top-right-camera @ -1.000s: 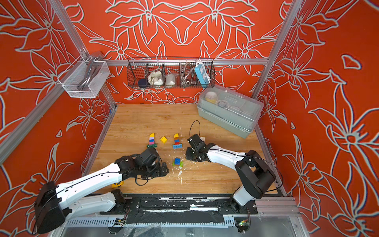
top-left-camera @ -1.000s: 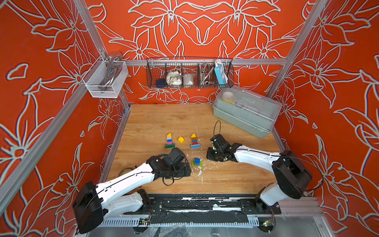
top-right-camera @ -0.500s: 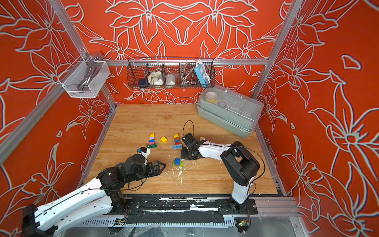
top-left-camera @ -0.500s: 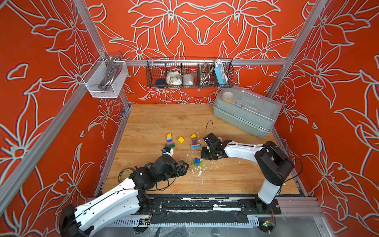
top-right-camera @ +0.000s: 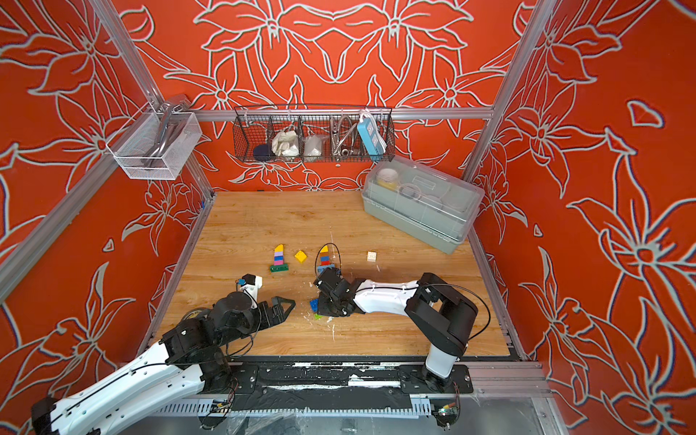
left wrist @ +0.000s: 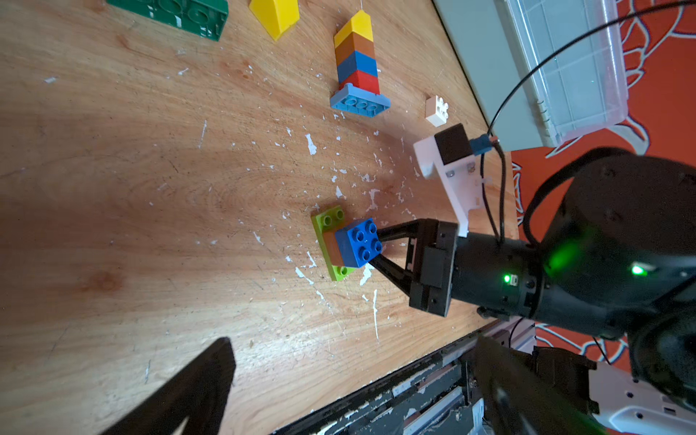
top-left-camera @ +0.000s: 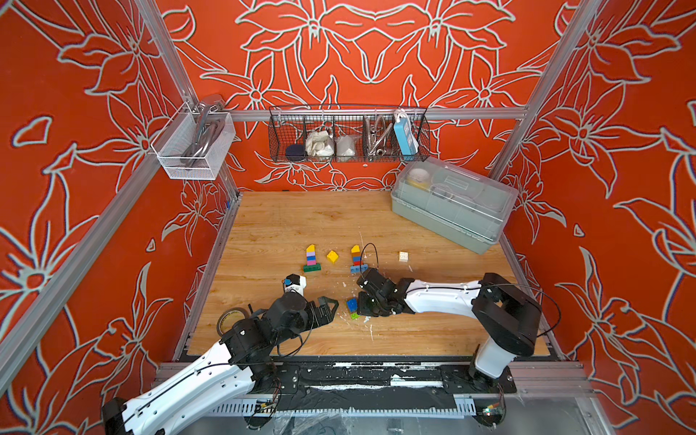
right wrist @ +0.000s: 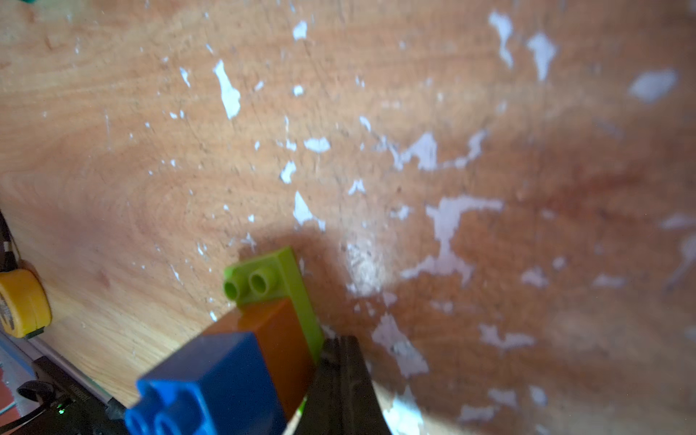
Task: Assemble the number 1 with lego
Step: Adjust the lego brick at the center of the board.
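Wooden tabletop [top-left-camera: 301, 226], scuffed and strewn with white flecks [left wrist: 310, 145], enclosed by orange floral walls [top-left-camera: 357, 56]. On the back rail hung a black wire basket [top-left-camera: 348, 160] and on the left rail a white mesh basket [top-left-camera: 188, 167]. A grey lidded box [top-left-camera: 452, 214] sat at the far right corner and a tape roll [top-left-camera: 229, 320] at the near left edge. The left arm lay low along the table, the left gripper [top-left-camera: 333, 310] spread wide and empty, aimed at the small stack [top-left-camera: 352, 307] but apart from it. That stack, 1 lime plate carrying 1 brown and 1 blue brick, stood upright with its studs facing up. The right arm reached in from the right, forearm nearly level; the right gripper [right wrist: 341, 350] was closed, fingertips pressed together and touching the lime plate's edge, grasping nothing. Farther back stood a green-based column [top-left-camera: 311, 260], a loose yellow brick [top-left-camera: 332, 256], a light-blue-based column [top-left-camera: 356, 260] and a white brick [top-left-camera: 403, 256]. Marks on a yellow tape measure [right wrist: 22, 301] were too blurred to read.
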### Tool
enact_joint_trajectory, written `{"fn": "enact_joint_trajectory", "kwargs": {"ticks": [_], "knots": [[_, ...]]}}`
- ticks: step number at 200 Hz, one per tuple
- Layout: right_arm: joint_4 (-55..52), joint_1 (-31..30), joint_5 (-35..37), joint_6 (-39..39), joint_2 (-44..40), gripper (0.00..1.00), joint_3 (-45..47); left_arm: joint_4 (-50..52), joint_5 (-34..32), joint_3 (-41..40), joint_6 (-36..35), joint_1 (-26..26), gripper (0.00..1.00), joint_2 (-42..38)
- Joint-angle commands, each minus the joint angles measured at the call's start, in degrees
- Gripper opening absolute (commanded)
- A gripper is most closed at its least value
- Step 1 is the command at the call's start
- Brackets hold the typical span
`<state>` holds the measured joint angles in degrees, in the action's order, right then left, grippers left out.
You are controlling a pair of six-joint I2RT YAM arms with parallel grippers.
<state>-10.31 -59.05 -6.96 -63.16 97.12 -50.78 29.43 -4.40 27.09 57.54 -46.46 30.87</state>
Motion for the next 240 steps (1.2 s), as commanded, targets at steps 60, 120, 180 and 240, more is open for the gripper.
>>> {"fn": "enact_joint_trajectory", "kwargs": {"ticks": [60,120,180,240], "knots": [[11.62,-0.8,3.82,-5.64,-10.32,0.0,12.45,3.45,1.11,0.59,2.91,0.0,0.99,1.12],[16.53,-1.72,1.04,-4.92,-4.19,0.0,10.62,5.4,-1.65,-1.78,5.37,-0.04,0.99,-4.91],[25.04,-5.08,-2.11,-8.65,4.65,0.0,4.54,6.56,-2.26,-1.05,5.21,-0.04,0.99,-4.42],[32.26,-5.22,-1.85,-9.49,8.71,0.0,2.31,10.03,-5.44,-0.71,7.91,-0.04,0.99,-6.09]]}}
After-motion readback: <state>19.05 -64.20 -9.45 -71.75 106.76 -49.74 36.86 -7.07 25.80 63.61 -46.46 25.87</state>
